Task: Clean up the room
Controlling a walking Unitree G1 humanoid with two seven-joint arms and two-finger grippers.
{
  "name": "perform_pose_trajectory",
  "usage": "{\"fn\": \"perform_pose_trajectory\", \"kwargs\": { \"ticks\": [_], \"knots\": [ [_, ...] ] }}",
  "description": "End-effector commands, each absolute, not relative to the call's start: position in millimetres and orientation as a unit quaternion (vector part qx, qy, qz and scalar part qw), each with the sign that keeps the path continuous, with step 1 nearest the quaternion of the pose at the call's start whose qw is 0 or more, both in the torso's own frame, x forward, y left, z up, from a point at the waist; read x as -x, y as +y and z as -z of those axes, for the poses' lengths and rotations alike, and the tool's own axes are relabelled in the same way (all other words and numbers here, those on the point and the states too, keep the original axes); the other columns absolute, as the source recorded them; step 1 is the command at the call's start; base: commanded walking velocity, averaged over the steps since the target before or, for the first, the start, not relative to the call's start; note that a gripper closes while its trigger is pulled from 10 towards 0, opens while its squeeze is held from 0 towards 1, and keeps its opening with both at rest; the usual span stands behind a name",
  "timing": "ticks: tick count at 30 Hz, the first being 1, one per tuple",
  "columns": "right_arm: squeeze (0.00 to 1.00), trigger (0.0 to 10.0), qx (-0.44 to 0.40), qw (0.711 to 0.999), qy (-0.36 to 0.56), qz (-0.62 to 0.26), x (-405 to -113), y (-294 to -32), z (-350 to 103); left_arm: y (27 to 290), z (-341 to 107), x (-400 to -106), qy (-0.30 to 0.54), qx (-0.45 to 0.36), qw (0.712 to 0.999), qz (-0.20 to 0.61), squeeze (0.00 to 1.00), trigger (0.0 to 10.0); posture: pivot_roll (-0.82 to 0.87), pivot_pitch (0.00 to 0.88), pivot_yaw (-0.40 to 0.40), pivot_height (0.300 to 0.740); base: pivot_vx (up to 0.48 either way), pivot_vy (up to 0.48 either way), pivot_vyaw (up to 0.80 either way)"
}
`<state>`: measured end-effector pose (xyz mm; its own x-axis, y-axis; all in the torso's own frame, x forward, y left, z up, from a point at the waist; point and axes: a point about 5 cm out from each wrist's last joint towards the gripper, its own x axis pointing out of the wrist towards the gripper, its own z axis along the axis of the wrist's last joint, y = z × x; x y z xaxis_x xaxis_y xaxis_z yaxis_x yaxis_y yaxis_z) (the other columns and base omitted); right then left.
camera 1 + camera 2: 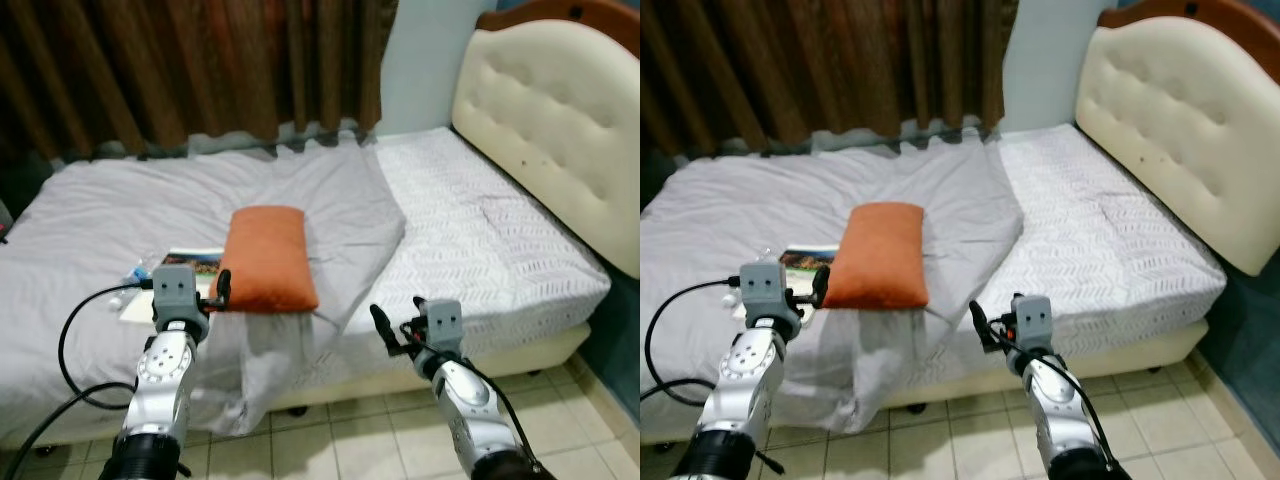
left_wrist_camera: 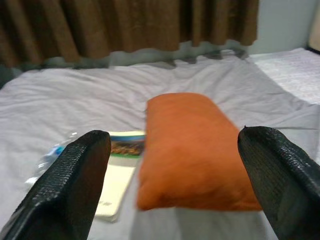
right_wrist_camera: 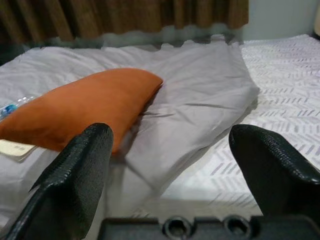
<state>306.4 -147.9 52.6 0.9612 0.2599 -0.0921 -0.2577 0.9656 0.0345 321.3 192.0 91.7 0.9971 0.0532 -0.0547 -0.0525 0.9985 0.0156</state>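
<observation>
Your bed (image 1: 520,250) is untidy: the grey blanket (image 1: 200,200) covers part of it, with the orange pillow (image 1: 268,258), a book (image 1: 180,270) and a plastic bottle (image 1: 135,275) lying on it. Your left gripper (image 1: 215,290) and right gripper (image 1: 392,328) hover spread, holding nothing; I judge tidying barely begun.

A bedroom with a bed (image 1: 500,250) against brown curtains (image 1: 190,70) that hang along the far side. A cream tufted headboard (image 1: 560,120) with a dark wood rim stands at the right. Beside the curtains is a pale blue-grey wall (image 1: 425,60). The floor (image 1: 350,440) is cream tile.
</observation>
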Motion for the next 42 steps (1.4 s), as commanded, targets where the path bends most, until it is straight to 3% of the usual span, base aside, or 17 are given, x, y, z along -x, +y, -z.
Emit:
{"fn": "perform_pose_trajectory", "kwargs": {
  "ticks": [1, 32, 42],
  "knots": [
    [0.0, 10.0, -0.009, 0.991, 0.05, -0.127, -309.0, -151.5, -53.8, 190.5, -90.6, -320.4, 0.031, -0.011, 0.999, -0.026, 0.0, 10.0, 0.01, 0.0, 0.041, 0.74, 0.469, 0.0, 0.56],
    [0.0, 10.0, -0.004, 0.99, 0.06, -0.131, -311.9, -149.0, -50.7, 191.7, -93.5, -328.6, 0.04, -0.034, 0.999, 0.008, 0.0, 10.0, 0.02, 0.0, 0.038, 0.74, 0.469, 0.0, 0.03],
    [0.0, 10.0, 0.005, 0.989, 0.056, -0.136, -323.8, -150.8, -61.6, 205.3, -96.1, -330.5, 0.041, -0.026, 0.999, -0.025, 0.0, 10.0, 0.03, 0.0, 0.032, 0.74, 0.469, 0.0, 0.0]
  ]
}}
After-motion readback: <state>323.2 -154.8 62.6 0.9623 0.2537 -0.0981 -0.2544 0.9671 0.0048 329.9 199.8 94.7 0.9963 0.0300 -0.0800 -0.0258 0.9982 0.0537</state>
